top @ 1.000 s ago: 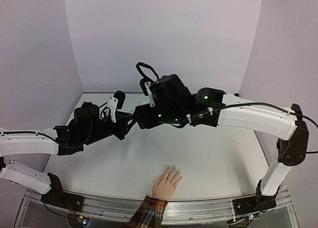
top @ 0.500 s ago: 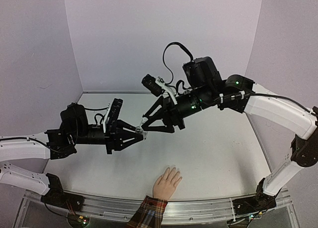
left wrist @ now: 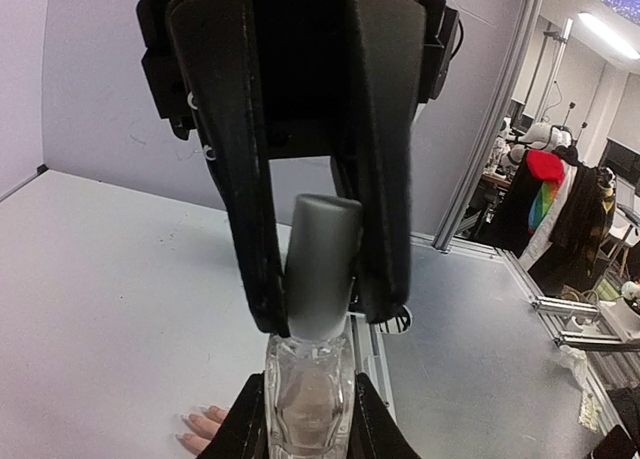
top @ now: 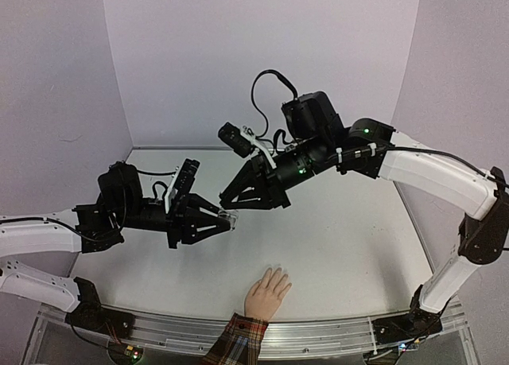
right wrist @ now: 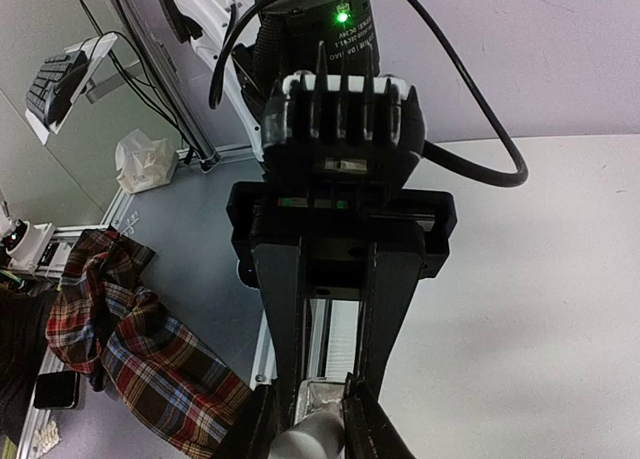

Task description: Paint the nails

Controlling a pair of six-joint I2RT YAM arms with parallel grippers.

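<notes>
Above the tabletop [top: 342,246], left jaws grip the clear bottle [left wrist: 308,404] by its body; right jaws are closed on its grey cap [left wrist: 322,264]. The nails [top: 274,271] sit on the hand [top: 268,292] lying flat at the tabletop's near edge, plaid cuff [top: 238,337] toward the arm bases; well apart from the bottle.

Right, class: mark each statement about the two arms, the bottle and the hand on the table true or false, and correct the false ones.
1. The jaws of the left gripper hold a small clear glass bottle. True.
2. The jaws of the right gripper hang wide open, far from that bottle. False: they pinch the bottle's pale grey cap.
3. The peach-coloured hand with a red plaid cuff lies flat on the white table. True.
4. The bottle stands on the table. False: it is held in the air above it.
</notes>
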